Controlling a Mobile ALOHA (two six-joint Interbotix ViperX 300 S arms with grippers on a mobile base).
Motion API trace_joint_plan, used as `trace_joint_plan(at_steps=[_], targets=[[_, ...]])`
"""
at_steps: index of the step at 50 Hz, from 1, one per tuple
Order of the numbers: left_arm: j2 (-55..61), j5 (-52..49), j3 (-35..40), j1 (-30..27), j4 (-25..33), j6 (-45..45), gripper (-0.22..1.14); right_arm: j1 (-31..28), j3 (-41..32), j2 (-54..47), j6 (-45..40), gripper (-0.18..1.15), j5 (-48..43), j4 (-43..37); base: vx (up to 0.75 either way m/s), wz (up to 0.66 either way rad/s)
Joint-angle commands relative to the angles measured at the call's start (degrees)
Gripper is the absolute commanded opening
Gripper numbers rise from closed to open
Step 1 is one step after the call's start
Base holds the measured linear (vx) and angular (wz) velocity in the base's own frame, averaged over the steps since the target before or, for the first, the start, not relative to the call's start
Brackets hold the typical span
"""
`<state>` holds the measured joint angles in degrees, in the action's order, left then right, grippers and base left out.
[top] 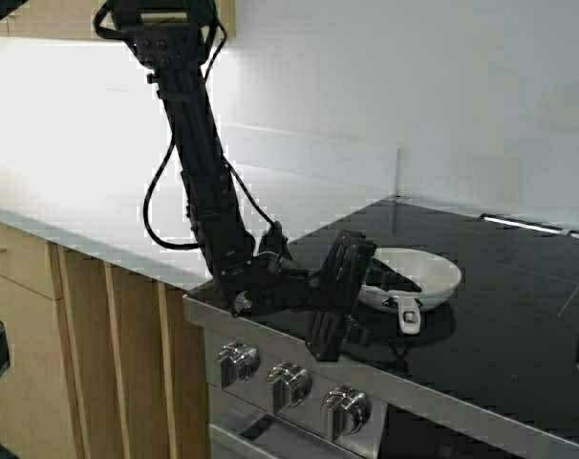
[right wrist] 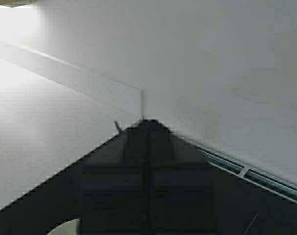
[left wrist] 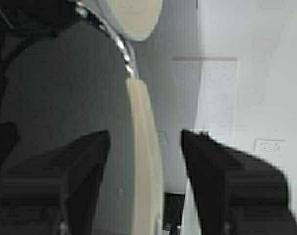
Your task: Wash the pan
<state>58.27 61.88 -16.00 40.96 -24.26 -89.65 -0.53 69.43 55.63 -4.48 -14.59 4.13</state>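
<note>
The pan (top: 418, 273) is set on the black stovetop (top: 500, 316) — its handle (left wrist: 146, 171) is straddled by the left gripper (left wrist: 146, 147), jaws apart. The right gripper (right wrist: 148, 147) is held aloft, jaws pressed together.

**Closed pincer above the stove corner**

The right pincer (right wrist: 148, 128) points forward, its two dark fingers (right wrist: 134, 161) pressed together. Beyond it, a black cooktop (right wrist: 266, 205) meets a pale table (right wrist: 45, 122) and white wall (right wrist: 212, 63).
</note>
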Motion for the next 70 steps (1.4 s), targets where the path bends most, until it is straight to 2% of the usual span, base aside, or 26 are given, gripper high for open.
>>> trace_joint_plan(at_steps=[1,21,52,55,58,65,67,70], targets=[[-1.23,-0.62,2.02,0.70,-0.09,-0.35,0.85,0.00,-1.14,-0.26,-0.09,0.05,-0.26,0.00,0.00,0.00],[0.44,-3.25,5.98,1.49,0.00,-3.69,0.85,-0.09,-1.14,-0.26,-0.09,0.05,-0.26,0.00,0.00,0.00],[2.64,-2.02,10.11,2.55,0.00,-7.03,0.82,-0.09,-1.05,-0.26,-0.09,0.05,-0.26,0.00,0.00,0.01],[2.55,-2.02,10.28,2.55,0.00,-7.38,0.76,0.00,-1.05,-0.26,-0.09,0.05,-0.26,0.00,-0.01,0.03],[2.46,-2.02,10.28,2.64,-0.09,-8.00,0.58,0.00,-1.05,-0.26,-0.09,0.05,-0.18,0.00,-0.01,0.03],[1.93,-1.32,9.76,3.25,0.00,-8.35,-0.12,0.00,-1.05,-0.26,-0.09,0.05,-0.26,0.00,0.00,0.01],[1.76,-1.14,9.67,3.52,0.00,-8.26,-0.16,0.00,-1.05,-0.26,-0.09,0.05,-0.18,0.00,0.00,0.00],[1.41,-0.79,9.40,3.69,0.00,-8.17,-0.05,0.00,-0.97,-0.26,-0.09,0.05,-0.26,0.00,0.00,0.00]])
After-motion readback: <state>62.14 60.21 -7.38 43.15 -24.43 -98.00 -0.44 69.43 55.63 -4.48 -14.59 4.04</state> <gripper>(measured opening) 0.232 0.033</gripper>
